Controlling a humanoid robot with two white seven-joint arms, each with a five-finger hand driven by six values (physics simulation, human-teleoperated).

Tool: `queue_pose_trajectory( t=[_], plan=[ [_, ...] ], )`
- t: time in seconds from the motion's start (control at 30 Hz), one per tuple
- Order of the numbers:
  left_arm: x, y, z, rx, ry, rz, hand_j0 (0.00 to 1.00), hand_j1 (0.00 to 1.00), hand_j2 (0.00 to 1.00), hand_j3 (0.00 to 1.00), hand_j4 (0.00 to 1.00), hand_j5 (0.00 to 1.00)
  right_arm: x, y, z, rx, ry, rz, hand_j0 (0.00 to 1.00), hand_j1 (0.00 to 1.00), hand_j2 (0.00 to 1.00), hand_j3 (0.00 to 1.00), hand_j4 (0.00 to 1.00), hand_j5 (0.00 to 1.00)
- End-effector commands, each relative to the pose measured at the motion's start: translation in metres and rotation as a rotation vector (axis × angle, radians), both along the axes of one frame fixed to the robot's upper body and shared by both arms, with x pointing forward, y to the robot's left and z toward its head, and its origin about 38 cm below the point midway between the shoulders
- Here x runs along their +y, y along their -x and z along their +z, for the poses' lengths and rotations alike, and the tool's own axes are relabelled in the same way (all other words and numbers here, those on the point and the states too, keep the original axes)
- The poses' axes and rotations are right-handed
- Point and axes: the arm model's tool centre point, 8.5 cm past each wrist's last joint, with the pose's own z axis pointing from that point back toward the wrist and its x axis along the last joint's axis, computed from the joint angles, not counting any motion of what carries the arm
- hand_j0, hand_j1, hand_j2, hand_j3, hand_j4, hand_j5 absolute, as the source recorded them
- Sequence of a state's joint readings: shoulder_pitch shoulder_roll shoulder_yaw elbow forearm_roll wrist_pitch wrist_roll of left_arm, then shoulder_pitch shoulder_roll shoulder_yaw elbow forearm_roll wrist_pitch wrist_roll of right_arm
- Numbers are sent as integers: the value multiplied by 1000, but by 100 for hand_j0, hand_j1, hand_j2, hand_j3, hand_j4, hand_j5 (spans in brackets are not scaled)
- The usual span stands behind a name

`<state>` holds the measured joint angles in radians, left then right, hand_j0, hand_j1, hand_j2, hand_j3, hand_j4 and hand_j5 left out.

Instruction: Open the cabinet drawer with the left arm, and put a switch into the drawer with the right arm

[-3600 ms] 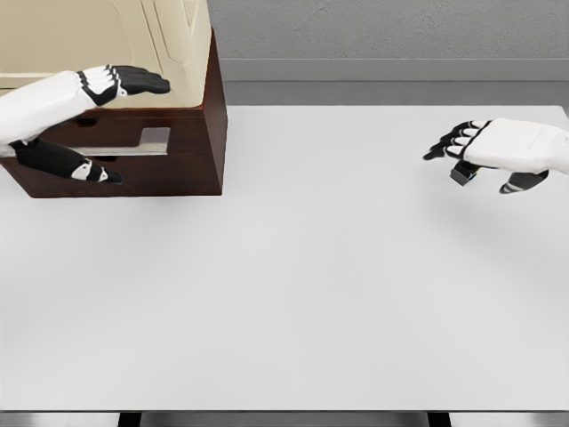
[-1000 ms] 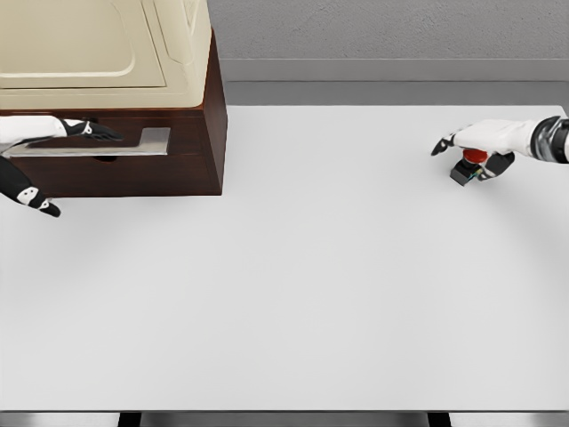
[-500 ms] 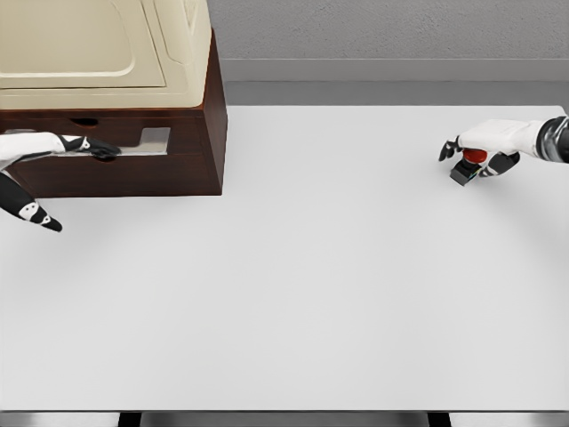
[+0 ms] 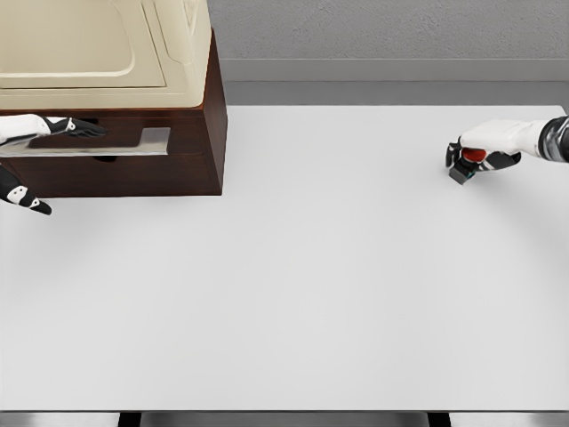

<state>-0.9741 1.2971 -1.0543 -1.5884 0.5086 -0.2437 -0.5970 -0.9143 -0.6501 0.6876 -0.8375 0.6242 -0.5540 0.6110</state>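
- White table (image 4: 293, 294) across the lower frame.
- At right edge, right hand (image 4: 487, 142) curled around the switch (image 4: 468, 164), red top showing, on the table.
- Upper left: left hand (image 4: 49, 130) at the drawer (image 4: 124, 147) front, fingers extended, seemingly holding nothing; cabinet (image 4: 116, 89) behind.

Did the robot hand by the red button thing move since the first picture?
Yes. The right robot hand has pulled its fingers in around the switch, toward the table's right edge; the switch itself stays put.
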Motion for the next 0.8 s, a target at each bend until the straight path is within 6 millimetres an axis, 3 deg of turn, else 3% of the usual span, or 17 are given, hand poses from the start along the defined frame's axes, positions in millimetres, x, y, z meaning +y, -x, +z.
queue_pose_trajectory(
  t=[0.0, 0.1, 0.3, 0.77],
  plan=[
    [1, 0, 1, -2, 4, 5, 100, 100, 100, 100, 100, 100, 0, 0, 0, -1, -5, -2, 54, 54, 54, 54, 54, 54],
    [8, -2, -4, 7, 3, 31, 100, 100, 100, 100, 100, 100, 0, 0, 1, -2, -5, -2, 48, 48, 48, 48, 48, 48],
    [9, -2, -5, 9, 5, 33, 100, 100, 100, 100, 100, 100, 6, -1, 5, -13, -9, 17, 50, 50, 50, 50, 50, 50],
    [10, 5, -21, 41, 17, 47, 100, 100, 100, 100, 100, 100, 8, 0, 6, -17, -11, 31, 74, 74, 74, 74, 74, 74]
  ],
)
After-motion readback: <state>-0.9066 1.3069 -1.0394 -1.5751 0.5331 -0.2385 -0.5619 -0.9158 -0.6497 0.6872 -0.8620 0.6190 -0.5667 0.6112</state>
